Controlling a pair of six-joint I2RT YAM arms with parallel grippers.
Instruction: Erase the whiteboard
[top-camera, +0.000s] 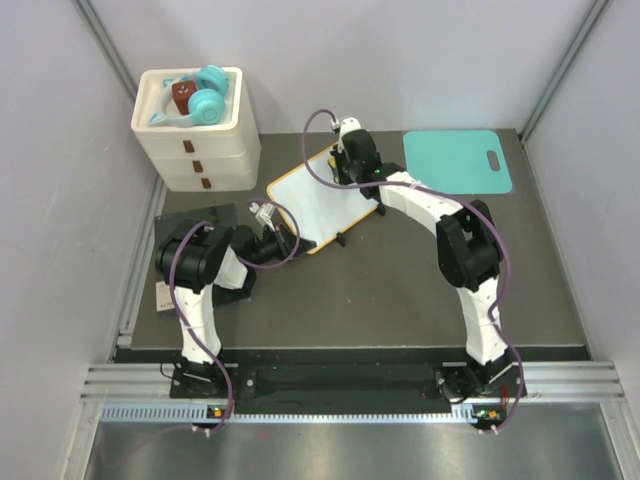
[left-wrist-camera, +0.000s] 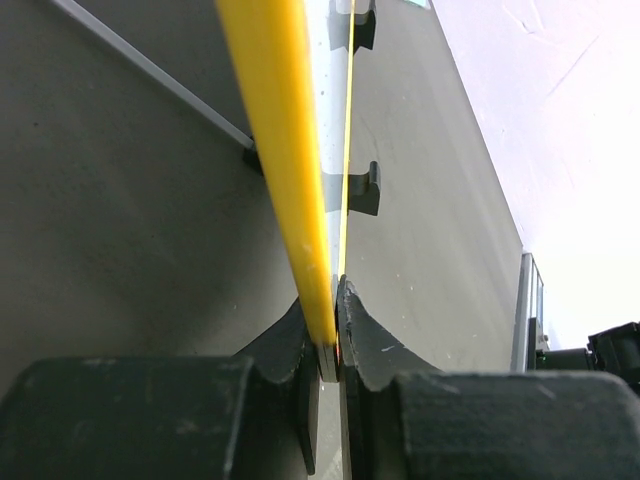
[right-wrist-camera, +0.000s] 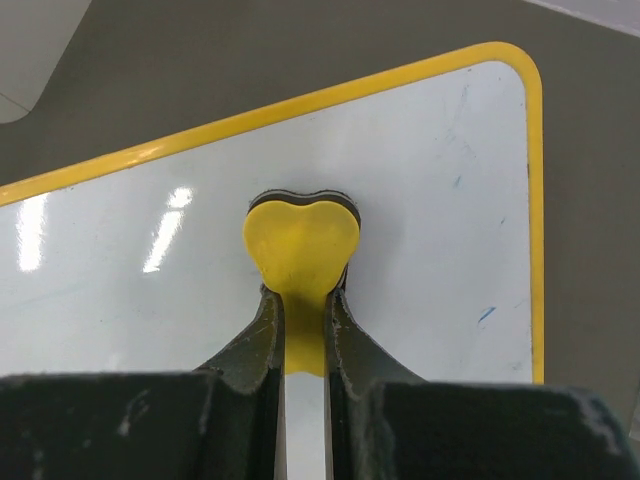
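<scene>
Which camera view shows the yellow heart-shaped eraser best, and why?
The right wrist view: the eraser fills the centre, pinched by the right gripper over the whiteboard. From the top view the gripper hides it; the left wrist view shows only the board's edge.

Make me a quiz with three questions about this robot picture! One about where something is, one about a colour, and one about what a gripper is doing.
1. Where is the teal mat?
A) to the right of the whiteboard
B) on top of the whiteboard
C) in a gripper

2. What colour is the whiteboard's frame?
A) blue
B) yellow
C) green

3. What is the right gripper doing?
A) hanging open
B) shut on the heart-shaped eraser
C) shut on the mat

Answers: 1 A, the top view shows it lying off to that side; 2 B, both wrist views show a yellow rim; 3 B, its jaws pinch the eraser's stem.
</scene>
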